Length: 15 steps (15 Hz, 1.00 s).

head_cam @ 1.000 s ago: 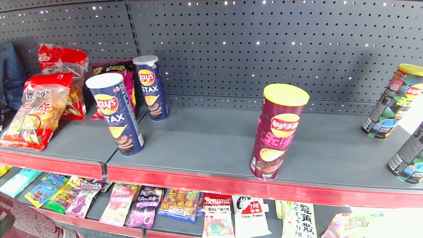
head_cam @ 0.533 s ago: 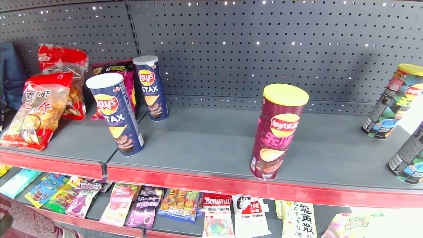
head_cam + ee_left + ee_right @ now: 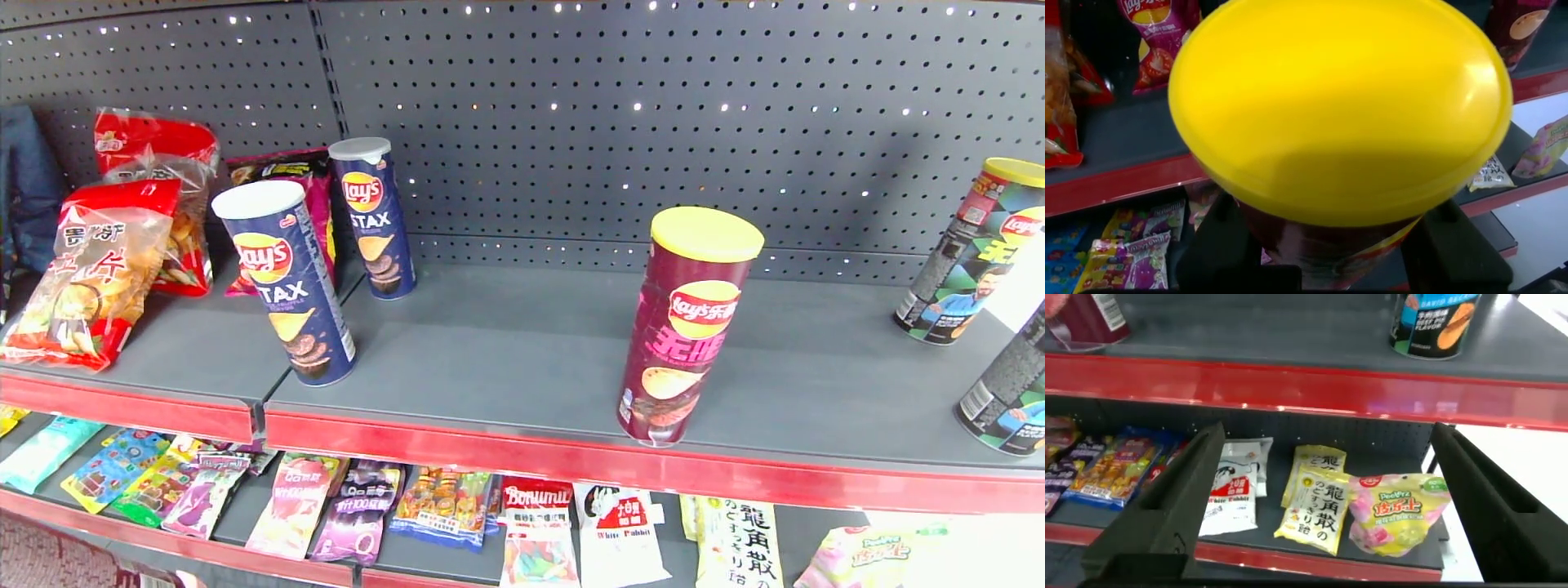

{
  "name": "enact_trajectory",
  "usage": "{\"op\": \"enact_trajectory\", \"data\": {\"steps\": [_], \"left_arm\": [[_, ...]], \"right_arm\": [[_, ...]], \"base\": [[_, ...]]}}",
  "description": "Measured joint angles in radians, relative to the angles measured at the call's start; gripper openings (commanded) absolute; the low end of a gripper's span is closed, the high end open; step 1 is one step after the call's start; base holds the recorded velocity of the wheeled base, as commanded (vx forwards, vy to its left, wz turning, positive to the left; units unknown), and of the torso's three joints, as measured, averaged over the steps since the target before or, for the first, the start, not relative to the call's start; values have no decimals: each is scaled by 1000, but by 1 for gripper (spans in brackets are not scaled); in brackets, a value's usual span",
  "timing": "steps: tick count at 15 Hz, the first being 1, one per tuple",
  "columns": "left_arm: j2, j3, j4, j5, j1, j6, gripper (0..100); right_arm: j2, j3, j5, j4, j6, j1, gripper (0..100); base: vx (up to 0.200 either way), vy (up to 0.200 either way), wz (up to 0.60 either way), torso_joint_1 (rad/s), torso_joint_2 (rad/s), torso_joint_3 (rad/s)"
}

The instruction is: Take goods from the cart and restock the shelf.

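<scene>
My left gripper (image 3: pixel 1323 257) is shut on a maroon chip can with a yellow lid (image 3: pixel 1339 106), black fingers (image 3: pixel 1212 245) on either side of its body. A strip of that can (image 3: pixel 49 563) shows at the lower left corner of the head view, below the shelf front. On the grey top shelf (image 3: pixel 522 359) another maroon yellow-lidded can (image 3: pixel 690 327) stands upright near the red front edge. My right gripper (image 3: pixel 1323 498) is open and holds nothing, facing the lower shelf under a can (image 3: pixel 1437 322).
Two blue cans (image 3: pixel 286 282) (image 3: pixel 373 216) and red snack bags (image 3: pixel 90 269) stand at the shelf's left, two dark patterned cans (image 3: pixel 971 253) at its right. Bare shelf lies between the blue and maroon cans. Flat snack packets (image 3: pixel 539 531) line the lower shelf.
The held maroon can at the head view's lower left corner has shifted slightly, so less of it shows. The shelf goods have not moved.
</scene>
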Motion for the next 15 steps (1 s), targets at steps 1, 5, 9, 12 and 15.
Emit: {"op": "enact_trajectory", "data": {"steps": [1,5,9,12,15], "left_arm": [[-4,3,0,0,0,0,0],[-10,5,0,3,0,0,0],[-11,-1,-1,4,0,0,0],[-10,-4,-1,3,1,0,0],[-7,-4,-1,2,1,-1,0]], "right_arm": [[0,3,10,0,6,0,100],[0,6,6,0,3,0,100],[0,6,6,1,3,0,100],[0,6,6,1,6,0,100],[0,6,7,1,6,0,100]], "base": [[0,0,0,0,0,0],[0,0,0,0,0,0],[0,0,0,0,0,0],[0,0,-600,2,1,2],[0,0,-600,7,6,1]]}}
